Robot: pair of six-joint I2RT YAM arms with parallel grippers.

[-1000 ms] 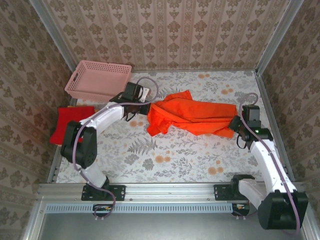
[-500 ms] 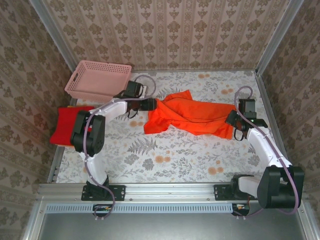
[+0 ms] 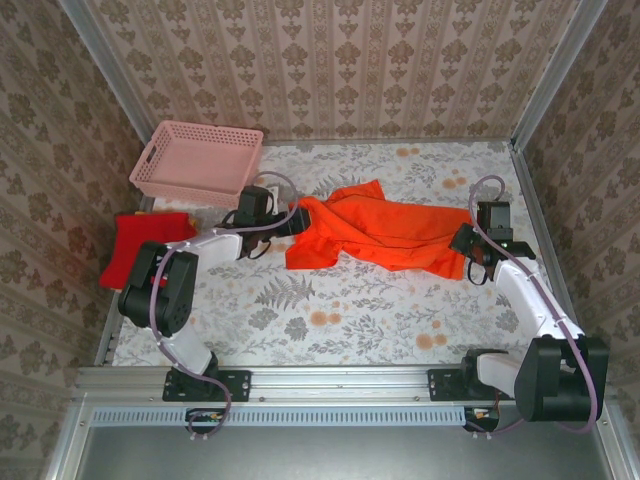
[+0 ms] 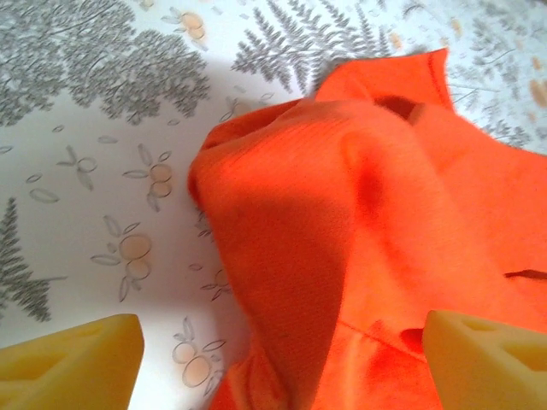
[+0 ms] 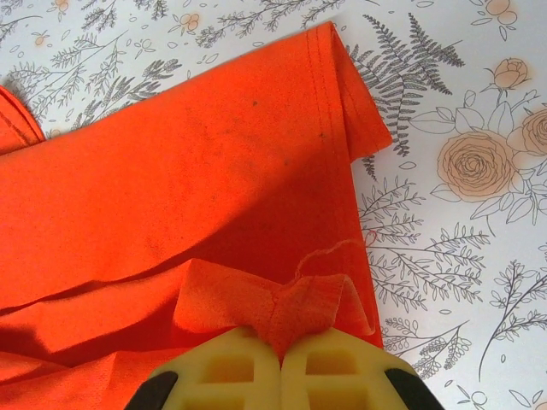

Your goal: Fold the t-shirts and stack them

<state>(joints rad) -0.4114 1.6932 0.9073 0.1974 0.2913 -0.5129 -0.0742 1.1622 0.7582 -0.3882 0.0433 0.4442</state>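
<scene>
Orange t-shirt (image 3: 385,232), centre frame: soft, light, limp; best pinched at corners. Right gripper (image 5: 280,359) pinching hem; left gripper (image 4: 278,363) spread.

I see a tabletop (image 3: 330,300) covered in a pale fern-and-flower print. The orange t-shirt (image 3: 385,235) lies rumpled across its far middle, stretched left to right. A pink basket (image 3: 195,160) sits in the far-left corner, and the red t-shirt (image 3: 140,250) lies folded at the left edge near it.

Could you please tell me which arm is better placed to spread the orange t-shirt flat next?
Probably right: the right gripper pinches the orange t-shirt at its edge, while the left gripper stands open at the bunched end, holding nothing.
</scene>
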